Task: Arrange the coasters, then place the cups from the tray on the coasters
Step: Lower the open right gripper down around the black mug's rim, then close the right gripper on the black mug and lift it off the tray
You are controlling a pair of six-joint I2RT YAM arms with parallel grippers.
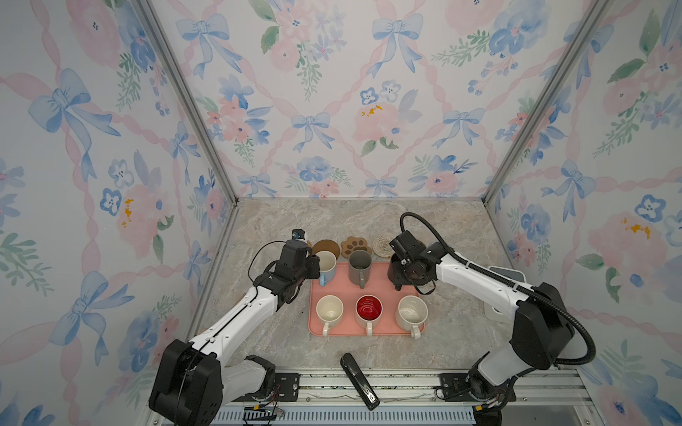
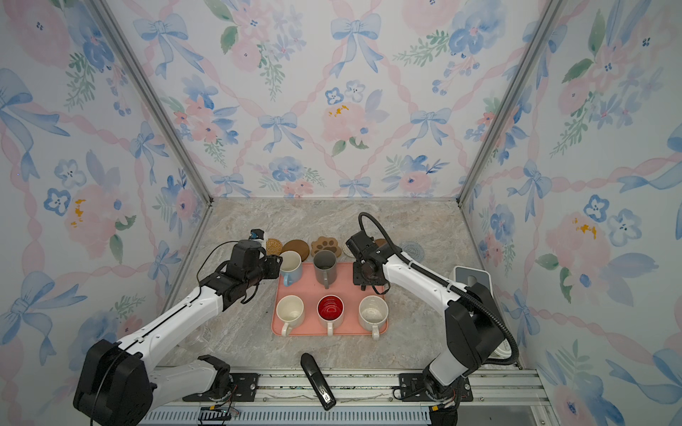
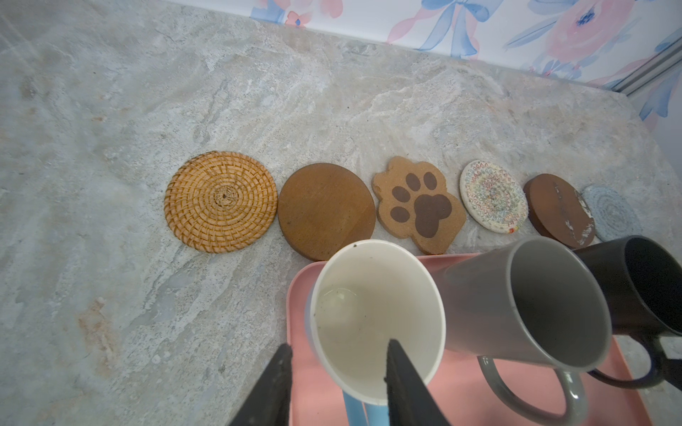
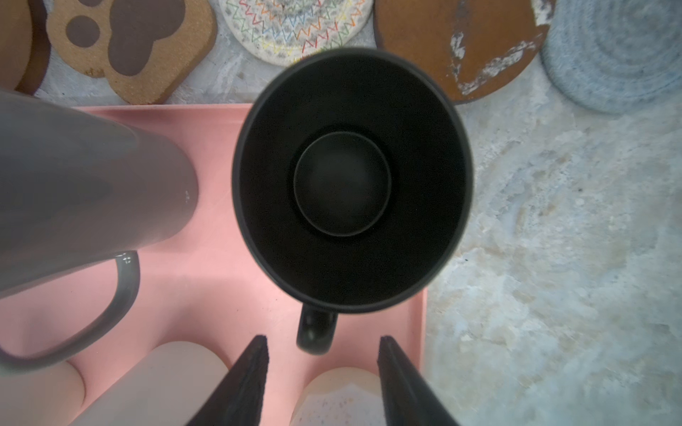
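Now, spread left fingers [image 3: 404, 394] straddle the rim of the blue cup [image 3: 372, 313] on the tray [image 3: 461, 387] and spread right fingers [image 4: 402, 391] flank the handle of the black cup [image 4: 343, 184], seemingly untouched, so each should clench squarely before lifting.

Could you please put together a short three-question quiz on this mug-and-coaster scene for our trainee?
1. How many flat coasters lie in a row beyond the salmon-pink rectangular tray?
2. True or false: every coaster is bare.
3. The left claw straddles the rim of which one? A. light blue ceramic mug B. grey mug C. black mug
Key: 1. Six. 2. True. 3. A.
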